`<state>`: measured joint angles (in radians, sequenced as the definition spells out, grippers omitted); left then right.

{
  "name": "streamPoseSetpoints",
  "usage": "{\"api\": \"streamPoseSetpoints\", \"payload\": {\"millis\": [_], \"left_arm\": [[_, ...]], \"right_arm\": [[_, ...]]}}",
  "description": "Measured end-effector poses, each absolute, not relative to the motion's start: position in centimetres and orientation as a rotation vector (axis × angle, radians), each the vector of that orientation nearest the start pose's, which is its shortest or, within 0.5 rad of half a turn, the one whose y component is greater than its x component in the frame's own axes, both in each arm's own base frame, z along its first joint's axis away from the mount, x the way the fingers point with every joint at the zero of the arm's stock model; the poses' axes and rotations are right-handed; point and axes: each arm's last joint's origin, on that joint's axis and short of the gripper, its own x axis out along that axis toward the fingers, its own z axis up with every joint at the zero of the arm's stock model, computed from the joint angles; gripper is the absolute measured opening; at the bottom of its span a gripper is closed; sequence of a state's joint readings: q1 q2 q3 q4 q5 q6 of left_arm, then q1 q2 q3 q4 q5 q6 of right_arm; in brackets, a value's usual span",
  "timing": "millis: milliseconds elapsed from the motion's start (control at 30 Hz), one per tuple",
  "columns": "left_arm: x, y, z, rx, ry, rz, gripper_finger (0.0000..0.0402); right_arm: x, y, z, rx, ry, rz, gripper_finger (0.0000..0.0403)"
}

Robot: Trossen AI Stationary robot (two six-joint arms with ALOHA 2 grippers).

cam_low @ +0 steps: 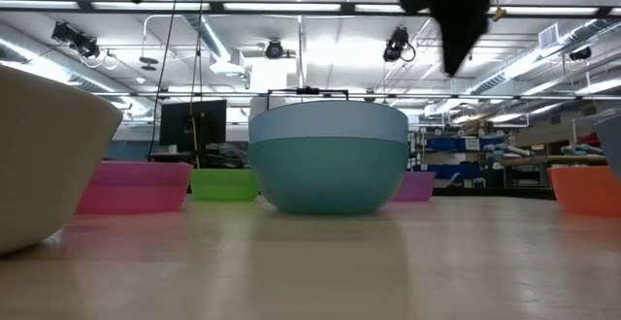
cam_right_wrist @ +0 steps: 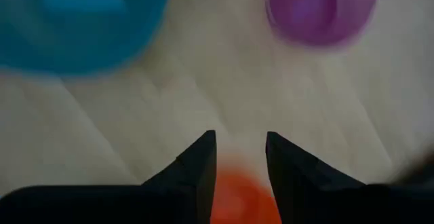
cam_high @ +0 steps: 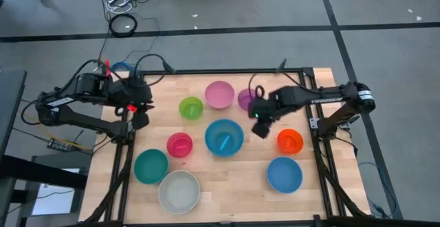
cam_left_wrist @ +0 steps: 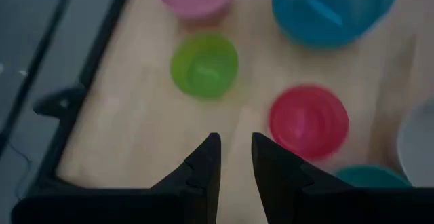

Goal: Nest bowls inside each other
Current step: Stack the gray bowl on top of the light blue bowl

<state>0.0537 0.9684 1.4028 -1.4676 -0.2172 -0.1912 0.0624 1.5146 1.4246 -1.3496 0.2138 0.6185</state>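
Right gripper (cam_right_wrist: pixel 239 163) hangs partly open, holding nothing, above the counter (cam_high: pixel 240 179) between the purple bowl (cam_right_wrist: pixel 319 7) and orange bowl (cam_high: pixel 290 141).

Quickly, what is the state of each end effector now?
Left end effector: open, holding nothing, at the table's left edge.
Right end effector: open, empty, above the table.

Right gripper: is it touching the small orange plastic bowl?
Apart. The low view shows the right gripper hanging well above the table; the orange bowl sits on it.

Pink bowl (cam_high: pixel 219 94), lime bowl (cam_high: pixel 191 108), orange bowl (cam_high: pixel 290 141), pale wooden table (cam_high: pixel 234 179)
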Motion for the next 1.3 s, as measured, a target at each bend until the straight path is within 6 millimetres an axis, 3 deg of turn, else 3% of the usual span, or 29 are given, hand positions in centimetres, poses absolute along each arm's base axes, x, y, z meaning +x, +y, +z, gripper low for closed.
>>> {"api": "streamPoseSetpoints", "payload": {"millis": [233,400,567,833,1033,1300], "left_arm": [[11.5,0.1,37.3,-0.228,1.133,0.210,0.0092],[13.3,-1.4,34.9,-0.347,1.145,0.018,0.0092],[15.2,-3.2,32.7,-0.451,1.112,-0.130,0.0092],[14.8,-5.4,29.4,-0.490,1.487,-0.043,0.0092],[15.6,-6.7,28.8,-0.458,1.489,-0.076,0.0092],[15.6,-7.1,28.7,-0.466,1.497,-0.050,0.0092]], "right_arm": [[24.1,5.5,31.6,0.309,1.369,-0.602,0.0118],[22.6,7.9,32.5,0.360,1.304,-0.592,0.0118],[21.1,8.6,33.3,0.392,1.241,-0.652,0.0117],[20.2,9.2,33.9,0.342,1.104,-0.711,0.0117],[21.9,10.2,32.3,0.433,1.092,-0.565,0.0119],[27.6,10.0,30.9,0.562,0.859,-0.151,0.0118]]}}
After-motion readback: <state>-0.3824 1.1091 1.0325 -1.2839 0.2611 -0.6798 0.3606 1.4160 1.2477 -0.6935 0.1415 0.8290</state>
